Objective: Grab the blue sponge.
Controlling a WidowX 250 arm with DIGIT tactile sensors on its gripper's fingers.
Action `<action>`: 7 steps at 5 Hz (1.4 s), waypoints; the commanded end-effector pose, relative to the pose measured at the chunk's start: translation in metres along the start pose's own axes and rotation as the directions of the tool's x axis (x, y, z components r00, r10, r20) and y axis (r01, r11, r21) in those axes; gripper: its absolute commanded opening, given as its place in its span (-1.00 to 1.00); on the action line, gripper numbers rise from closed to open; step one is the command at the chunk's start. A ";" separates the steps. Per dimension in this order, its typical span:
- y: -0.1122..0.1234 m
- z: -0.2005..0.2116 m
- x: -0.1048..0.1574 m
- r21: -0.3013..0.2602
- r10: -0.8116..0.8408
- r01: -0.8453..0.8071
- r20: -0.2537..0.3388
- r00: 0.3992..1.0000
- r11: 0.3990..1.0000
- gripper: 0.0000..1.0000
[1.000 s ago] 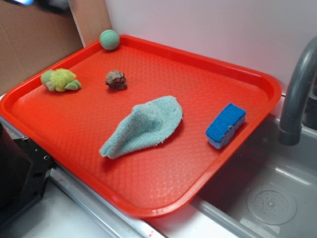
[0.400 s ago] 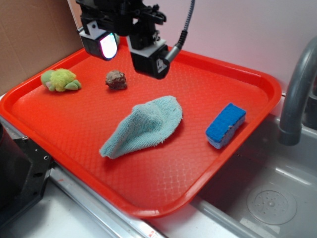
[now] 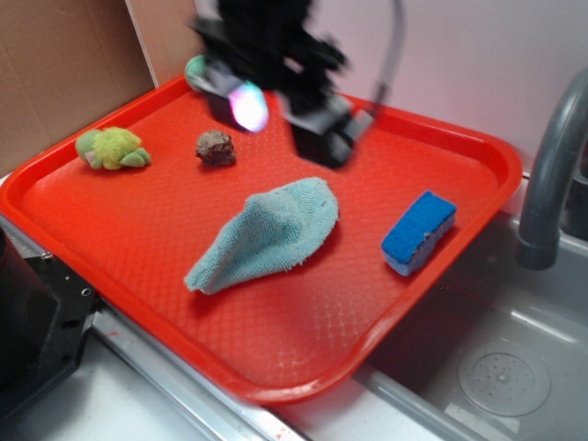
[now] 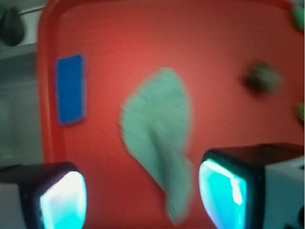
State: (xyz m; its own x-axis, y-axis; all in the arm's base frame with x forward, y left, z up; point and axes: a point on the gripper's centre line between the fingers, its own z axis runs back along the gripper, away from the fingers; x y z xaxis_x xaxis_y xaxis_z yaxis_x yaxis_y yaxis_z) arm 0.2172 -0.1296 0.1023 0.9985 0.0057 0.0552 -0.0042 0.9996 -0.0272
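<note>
Blue sponge [image 3: 419, 232] lies flat near right tray [image 3: 276, 390] edge, beside sink [image 3: 505, 367], free from other things, so easy to reach. Teal cloth [image 3: 266, 234] heaped mid-tray, apart from sponge. Farther: pincer [image 3: 280, 115] hovers high over far side, blurred, fingers apart, holding nothing. Approach judged only beginning.

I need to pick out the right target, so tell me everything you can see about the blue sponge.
The blue sponge is a small rectangular block, bright blue on top with a thin pale layer along its lower side, foam by its look. It lies flat near the right rim of the red tray, close to the sink side, apart from the teal cloth. Only the tray touches it. In the wrist view it shows as a blurred blue rectangle.
</note>
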 end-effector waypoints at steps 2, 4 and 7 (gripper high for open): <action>-0.042 -0.033 0.041 -0.058 -0.127 0.133 0.107 0.986 0.989 1.00; -0.063 -0.054 0.056 -0.030 -0.213 0.215 0.063 0.975 0.976 1.00; -0.011 -0.071 0.046 -0.073 -0.214 0.212 -0.029 0.976 0.975 1.00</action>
State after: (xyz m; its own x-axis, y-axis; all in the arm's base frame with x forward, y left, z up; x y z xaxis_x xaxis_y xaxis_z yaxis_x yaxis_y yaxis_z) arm 0.2622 -0.1412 0.0245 0.9770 -0.2130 -0.0085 0.2117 0.9742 -0.0783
